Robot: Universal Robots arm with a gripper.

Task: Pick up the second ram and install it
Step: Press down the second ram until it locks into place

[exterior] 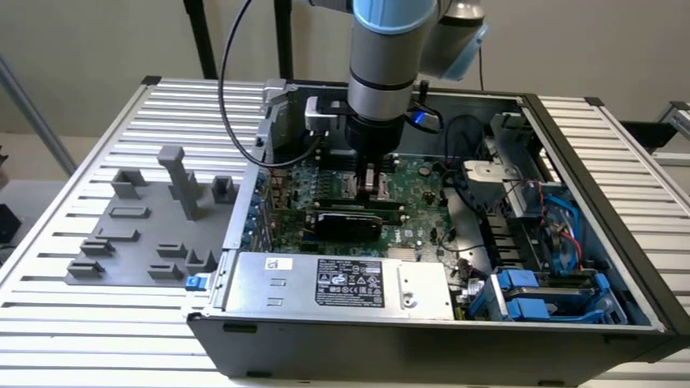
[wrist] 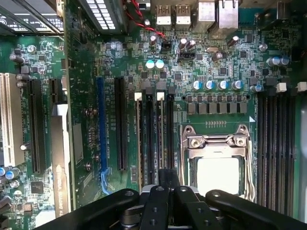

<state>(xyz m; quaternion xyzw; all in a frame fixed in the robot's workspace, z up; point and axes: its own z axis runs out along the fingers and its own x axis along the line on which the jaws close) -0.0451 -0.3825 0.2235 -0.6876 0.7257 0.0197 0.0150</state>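
Note:
My gripper reaches down into the open computer case, low over the big green motherboard. In the wrist view its dark fingers stand close together, right over a long black slot with a white latch. The second ram shows edge-on as a thin dark strip running from between the fingers along that slot, so the gripper is shut on it. I cannot tell how deep it sits. Another slot with a white latch, beside it, holds a pale thin strip.
The metal processor socket lies just beside the slots, and a second bank of black slots beyond it. On the slatted table at the exterior view's left stands a grey fixture. A power supply, cables and blue drive brackets crowd the case.

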